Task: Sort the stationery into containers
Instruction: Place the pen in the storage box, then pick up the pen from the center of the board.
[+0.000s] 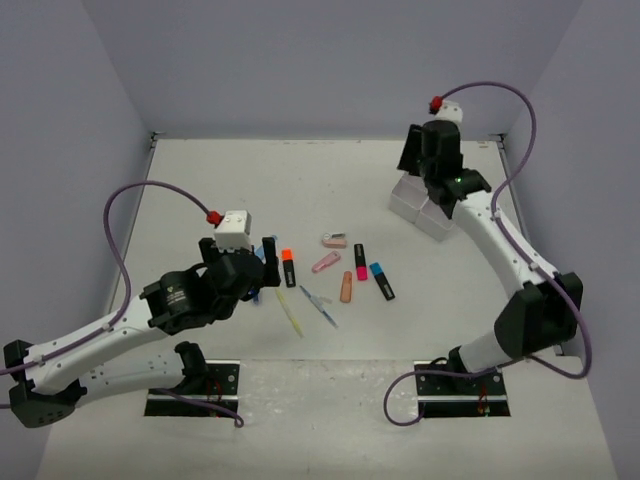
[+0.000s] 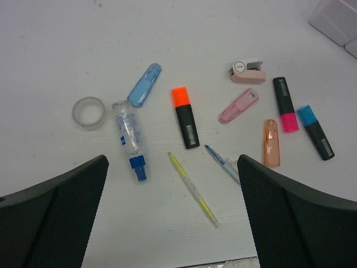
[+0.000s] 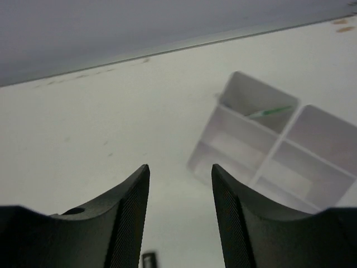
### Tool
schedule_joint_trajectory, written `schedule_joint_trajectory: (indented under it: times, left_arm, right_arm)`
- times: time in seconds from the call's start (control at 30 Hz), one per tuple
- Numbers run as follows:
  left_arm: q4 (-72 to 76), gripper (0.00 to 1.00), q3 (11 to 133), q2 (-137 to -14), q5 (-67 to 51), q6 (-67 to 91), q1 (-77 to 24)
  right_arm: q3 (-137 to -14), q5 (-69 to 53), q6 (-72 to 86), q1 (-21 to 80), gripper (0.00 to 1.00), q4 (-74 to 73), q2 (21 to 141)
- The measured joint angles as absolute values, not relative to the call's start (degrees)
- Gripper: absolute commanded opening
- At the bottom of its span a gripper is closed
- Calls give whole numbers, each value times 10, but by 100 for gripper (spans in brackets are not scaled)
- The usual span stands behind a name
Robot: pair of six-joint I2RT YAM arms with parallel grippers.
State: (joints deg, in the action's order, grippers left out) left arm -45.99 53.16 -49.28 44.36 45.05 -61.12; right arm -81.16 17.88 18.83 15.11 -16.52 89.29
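Observation:
The stationery lies loose on the table between the arms. The left wrist view shows a clear tape roll (image 2: 89, 111), a blue-capped marker (image 2: 128, 139), an orange highlighter (image 2: 184, 117), a pink highlighter (image 2: 285, 104), a blue highlighter (image 2: 316, 132), a yellow pen (image 2: 193, 190), a blue pen (image 2: 222, 163) and a pink eraser (image 2: 238, 106). My left gripper (image 2: 172, 162) hangs open and empty above the blue-capped marker. The white divided tray (image 1: 425, 205) sits at the far right. My right gripper (image 3: 180, 170) is half open and empty beside the tray (image 3: 273, 151), which holds a green pen (image 3: 270, 112).
A light blue case (image 2: 144, 85), a pink tape dispenser (image 2: 247, 72) and an orange translucent case (image 2: 271, 143) lie among the items. Grey walls enclose the table on the left, back and right. The right arm's cable loops beside the right wall.

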Motion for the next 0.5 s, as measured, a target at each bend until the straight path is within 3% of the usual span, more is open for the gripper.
schedule_joint_trajectory:
  times: [0.2,0.5]
  left_arm:
    - [-528,100,581,-489,485,490,-611]
    - [-564,100,563,-439,499,504,-611]
  right_arm:
    - [-696,108,230,396,33,-244,766]
    - [-643,49,255,553,33,-327,878]
